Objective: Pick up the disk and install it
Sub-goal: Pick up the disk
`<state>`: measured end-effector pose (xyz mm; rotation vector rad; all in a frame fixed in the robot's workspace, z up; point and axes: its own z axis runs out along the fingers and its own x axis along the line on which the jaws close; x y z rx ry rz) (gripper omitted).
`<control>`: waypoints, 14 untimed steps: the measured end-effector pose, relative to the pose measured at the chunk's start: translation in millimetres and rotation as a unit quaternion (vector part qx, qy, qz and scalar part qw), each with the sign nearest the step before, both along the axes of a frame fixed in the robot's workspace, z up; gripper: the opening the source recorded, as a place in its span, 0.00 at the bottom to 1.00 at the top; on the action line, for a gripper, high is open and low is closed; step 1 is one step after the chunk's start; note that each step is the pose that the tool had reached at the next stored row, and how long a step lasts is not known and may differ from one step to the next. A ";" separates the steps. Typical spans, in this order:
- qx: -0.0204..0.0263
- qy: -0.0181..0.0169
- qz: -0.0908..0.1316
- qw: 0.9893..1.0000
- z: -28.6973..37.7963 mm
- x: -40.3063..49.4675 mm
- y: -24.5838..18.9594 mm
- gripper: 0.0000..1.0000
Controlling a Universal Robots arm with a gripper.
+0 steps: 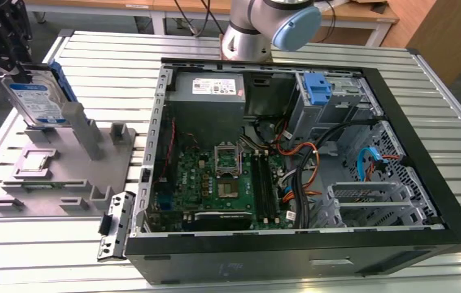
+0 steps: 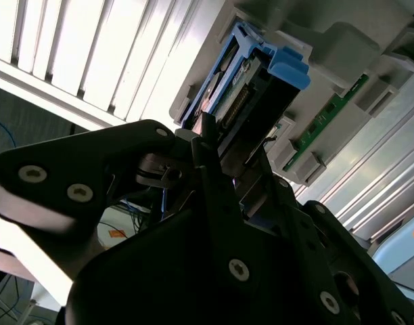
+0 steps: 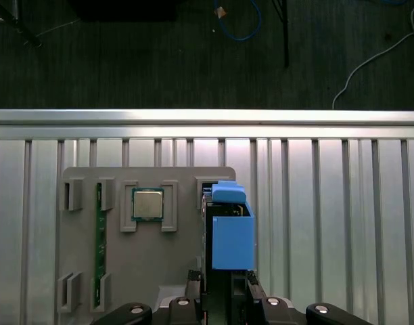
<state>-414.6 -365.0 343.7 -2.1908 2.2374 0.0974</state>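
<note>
Disk: the flat rectangular silver-metal disk (image 1: pixel 39 97), with a white-and-blue label and a blue plastic bracket along its sides, stands on edge. Its upper end sits between the gripper's fingers. In both wrist views (image 2: pixel 251 95) (image 3: pixel 232 237) it runs straight out from the fingertips.
Gripper: the black two-finger gripper (image 1: pixel 17 74) (image 2: pixel 231 145) (image 3: pixel 224 288) is clamped on that end of the disk. One of its fingers (image 2: pixel 210 156) lies against each broad face, and it grips nothing else.
Disk's far end: it meets a slot of the holder plate. Whether it rests in the slot or hangs just above it cannot be told.
Holder plate: a grey moulded plastic plate (image 1: pixel 67 177) (image 3: pixel 146 264) with upright posts lies directly beyond the gripper, under the disk.
Processor: a square silver chip (image 3: pixel 147 204) lies flat in a pocket of the plate, just beside the disk and near the gripper.
Memory stick: a narrow green board (image 3: pixel 99 237) sits in the plate past the chip, farther from the gripper.
Table: a ribbed aluminium surface (image 1: pixel 52 244) carries the plate.
Computer case: an open black tower case (image 1: pixel 425 201) lies on its side, well apart from the gripper, toward the exterior view's right.
Latch: a bare blue plastic piece (image 1: pixel 318 88) sits at the case's drive bay, far from the gripper.
</note>
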 end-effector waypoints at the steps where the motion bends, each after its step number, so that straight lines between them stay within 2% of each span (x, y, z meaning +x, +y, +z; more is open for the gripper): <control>1: 0.000 0.000 0.000 1.000 0.3 0.0 0.0 0.35; 14: -0.001 0.000 0.000 1.000 11.8 0.0 0.0 0.35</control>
